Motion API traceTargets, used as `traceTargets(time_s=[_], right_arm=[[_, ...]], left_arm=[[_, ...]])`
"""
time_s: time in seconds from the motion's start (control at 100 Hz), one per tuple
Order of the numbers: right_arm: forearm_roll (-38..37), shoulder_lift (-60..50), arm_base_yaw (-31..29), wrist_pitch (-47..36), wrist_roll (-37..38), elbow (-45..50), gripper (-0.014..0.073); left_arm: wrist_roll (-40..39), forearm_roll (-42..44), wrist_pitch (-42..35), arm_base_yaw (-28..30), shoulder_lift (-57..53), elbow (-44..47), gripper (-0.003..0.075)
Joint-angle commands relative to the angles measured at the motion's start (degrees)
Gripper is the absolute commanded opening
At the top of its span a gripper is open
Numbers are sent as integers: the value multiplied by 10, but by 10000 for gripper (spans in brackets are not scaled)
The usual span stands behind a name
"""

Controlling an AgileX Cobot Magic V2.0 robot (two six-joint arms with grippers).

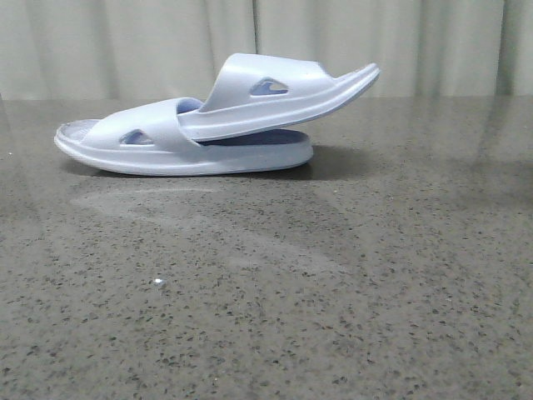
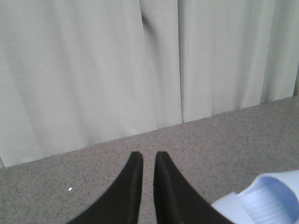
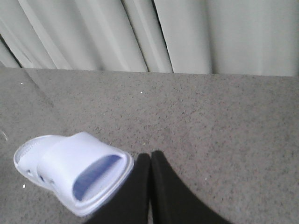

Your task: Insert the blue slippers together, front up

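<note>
The two blue slippers sit nested together at the back of the table in the front view. The lower slipper (image 1: 241, 156) lies flat. The upper slipper (image 1: 310, 90) is pushed under its strap and tilts up to the right. Neither gripper shows in the front view. My left gripper (image 2: 145, 156) is empty, its fingers nearly together with a thin slit between them, and a slipper end (image 2: 268, 198) lies beside it. My right gripper (image 3: 150, 155) is shut and empty, close beside a slipper's open strap end (image 3: 79, 163) but not holding it.
A speckled grey stone tabletop (image 1: 333, 283) runs forward from the slippers. A pale curtain (image 1: 125, 42) hangs behind the table's far edge. A small white speck (image 1: 158, 282) lies on the table.
</note>
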Motion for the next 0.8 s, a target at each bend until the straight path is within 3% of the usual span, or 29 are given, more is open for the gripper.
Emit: traceTargets(time_s=[0.0, 0.14, 0.44, 0.79], right_arm=[[53, -60, -3, -11, -45, 48, -78], [58, -153, -3, -36, -55, 138, -78], [72, -328, -3, -54, -52, 279, -78], [72, -361, 13, -53, -52, 313, -78]], left_arm=[[31, -52, -20, 0, -50, 39, 15], [88, -121, -30, 0, -140, 137, 15], [91, -116, -40, 0, -309, 292, 15], [90, -121, -37, 0, -365, 326, 15]])
